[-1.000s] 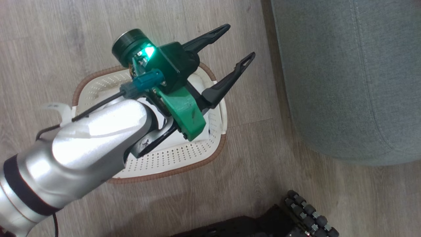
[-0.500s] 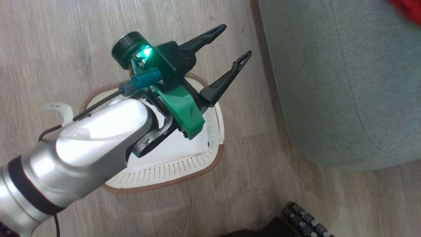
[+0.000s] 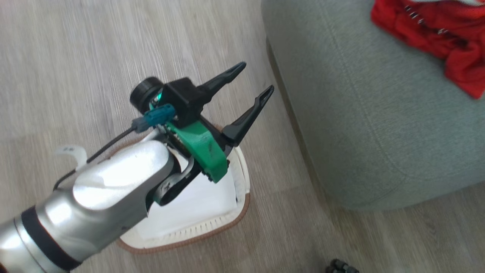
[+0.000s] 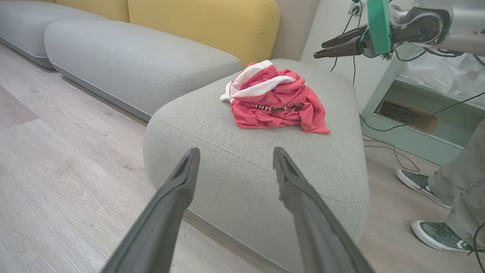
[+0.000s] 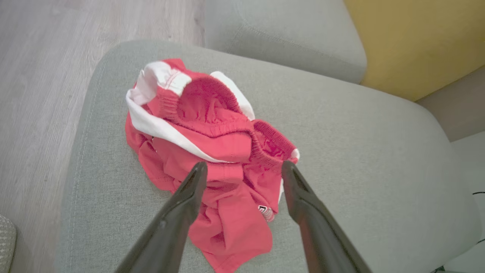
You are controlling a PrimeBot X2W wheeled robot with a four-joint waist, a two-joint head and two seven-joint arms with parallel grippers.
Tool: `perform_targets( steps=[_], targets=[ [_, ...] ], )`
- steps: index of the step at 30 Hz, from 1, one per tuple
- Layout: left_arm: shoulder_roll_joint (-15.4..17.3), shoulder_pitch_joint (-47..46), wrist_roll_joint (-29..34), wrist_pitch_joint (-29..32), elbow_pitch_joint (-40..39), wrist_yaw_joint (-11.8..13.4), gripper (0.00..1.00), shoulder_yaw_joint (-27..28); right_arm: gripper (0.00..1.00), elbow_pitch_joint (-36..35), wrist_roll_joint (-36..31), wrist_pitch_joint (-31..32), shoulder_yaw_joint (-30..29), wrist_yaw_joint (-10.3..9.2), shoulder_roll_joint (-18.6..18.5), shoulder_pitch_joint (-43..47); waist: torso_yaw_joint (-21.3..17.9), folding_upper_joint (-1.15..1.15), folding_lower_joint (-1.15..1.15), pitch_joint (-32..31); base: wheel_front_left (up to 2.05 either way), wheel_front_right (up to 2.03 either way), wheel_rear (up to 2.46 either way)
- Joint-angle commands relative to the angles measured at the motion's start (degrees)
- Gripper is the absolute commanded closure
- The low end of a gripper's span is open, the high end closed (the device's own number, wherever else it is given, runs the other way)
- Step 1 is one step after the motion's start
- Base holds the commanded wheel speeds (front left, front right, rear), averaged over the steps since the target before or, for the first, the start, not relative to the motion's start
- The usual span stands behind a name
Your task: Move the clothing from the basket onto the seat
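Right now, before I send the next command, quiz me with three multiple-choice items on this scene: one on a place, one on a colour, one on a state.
1. Where is the clothing?
A. in the left hand
B. on the seat
C. in the right hand

2. What colour is the clothing's trim?
A. blue
B. white
C. yellow

3. How is the right hand?
A. shut on the clothing
B. shut on nothing
C. open above the clothing

Answers: B, the red heap lies on the grey cushion top; B, white bands edge the red fabric; C, its fingers stand apart over the heap.
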Motion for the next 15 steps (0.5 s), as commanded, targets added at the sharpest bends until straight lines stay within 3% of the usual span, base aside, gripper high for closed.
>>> perform_targets(
  steps=[1,15],
  targets=[
    [1.15,-0.18,-0.51,-1.12,-1.33,0.63,0.00,3.17,0.00,-2.89,1.36,-1.12,0.43,-0.02,-3.64,1.49,-0.33,0.00,0.00,-3.41,0.00,0.00,0.00],
    [1.83,6.22,-2.39,-3.63,-2.21,3.02,0.00,6.85,0.00,-13.75,10.05,-15.31,-3.61,-0.02,-7.97,10.42,5.86,0.00,0.00,-12.18,0.00,0.00,0.00]
  ],
)
